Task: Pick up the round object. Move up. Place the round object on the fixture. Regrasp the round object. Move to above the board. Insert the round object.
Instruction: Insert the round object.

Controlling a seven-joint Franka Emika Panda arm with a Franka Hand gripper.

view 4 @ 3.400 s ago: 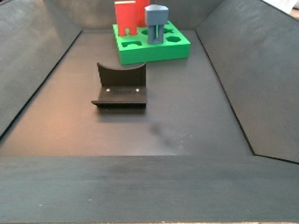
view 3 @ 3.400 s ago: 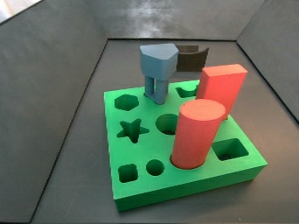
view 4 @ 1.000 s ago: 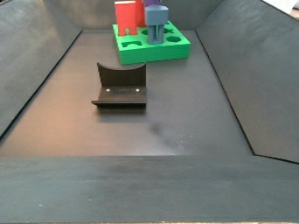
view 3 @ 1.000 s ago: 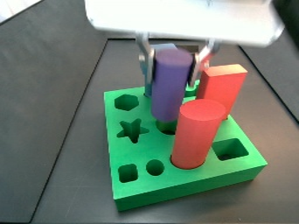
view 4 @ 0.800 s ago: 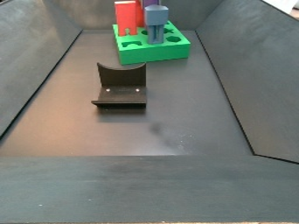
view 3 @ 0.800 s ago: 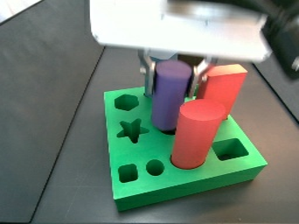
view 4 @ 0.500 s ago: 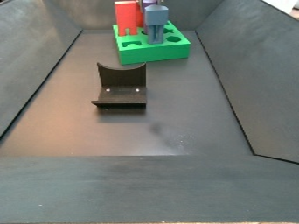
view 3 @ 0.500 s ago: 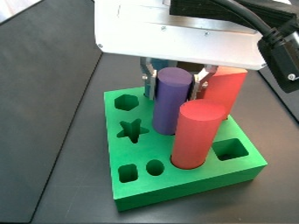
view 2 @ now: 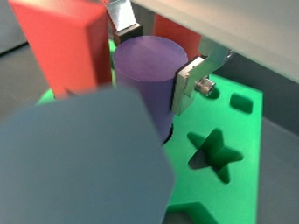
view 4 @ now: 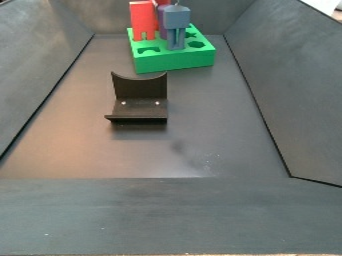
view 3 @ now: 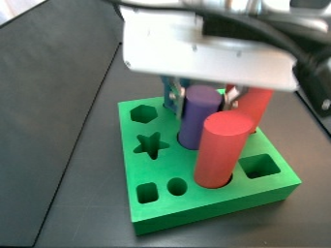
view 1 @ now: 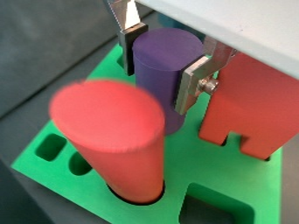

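Dark grey floor with sloped dark walls all around, and the green board sits at one end of it. So the gripper is parked right over the board, pointing pretty much straight down, with the wrist's big pale housing hanging directly above and black cables running off it. Its flat silver fingers are clamped on the upper part of the round object, the purple cylinder, one plate on each side; both wrist views show that, and you can see it again here. The purple peg stands upright and its lower end is already down in a hole of the board, straight below the gripper. Just beside the gripper is the red cylinder, also upright in its own hole, and on the gripper's other side a red block stands right next to the purple peg. The blue peg is close too, a big blur in a wrist view. The star hole and hexagon hole are off to the gripper's side. Well away from the gripper, the fixture sits by itself on the floor, in a side view where the gripper itself is hard to make out.
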